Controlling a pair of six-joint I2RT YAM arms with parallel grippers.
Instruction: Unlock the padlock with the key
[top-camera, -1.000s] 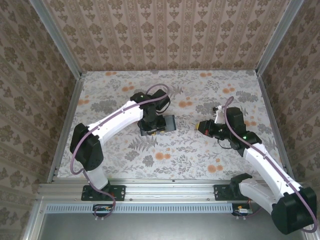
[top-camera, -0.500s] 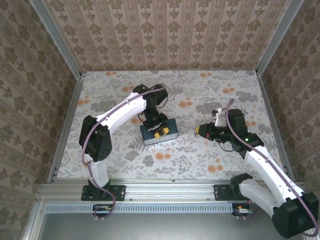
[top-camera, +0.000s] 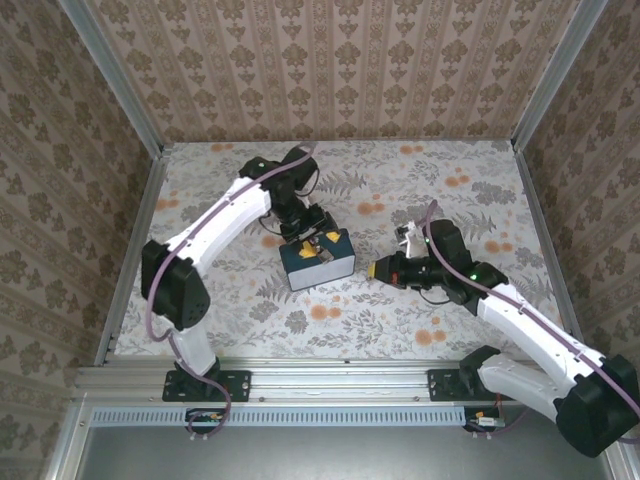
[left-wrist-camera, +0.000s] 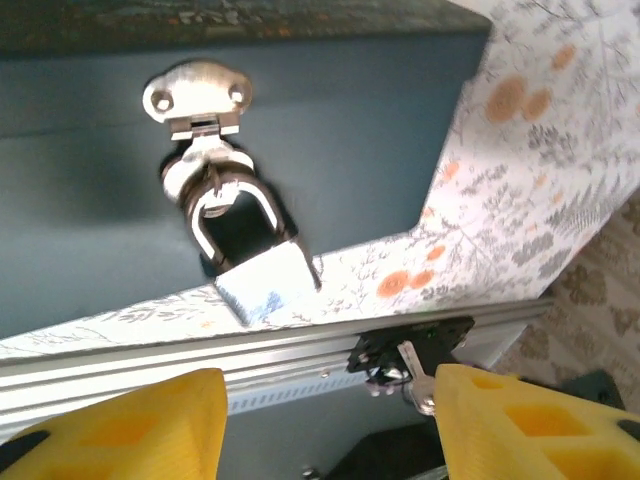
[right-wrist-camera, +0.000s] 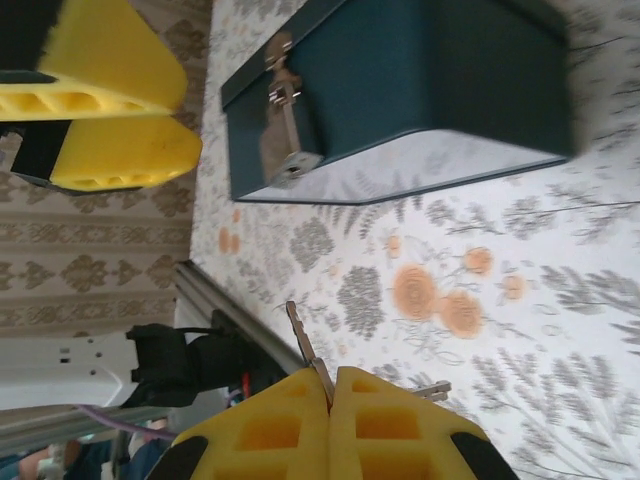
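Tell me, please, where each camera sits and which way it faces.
Top: above and behind the robot, looking down on the table; the left gripper, right gripper and box show.
Left wrist: on the left arm, facing the box front and padlock; its fingers stand apart below.
Right wrist: on the right arm, facing along the table to the box; its fingers pinch the key.
Shared: both wrist views show the box and padlock.

My left arm (top-camera: 215, 223) and right arm (top-camera: 522, 318) are white shells with black joints and black bolted base plates. A purple cable (top-camera: 548, 332) trails along each. My pincer fingers (left-wrist-camera: 130, 420) are bright yellow wedge-shaped blocks with moulded rectangular recesses.
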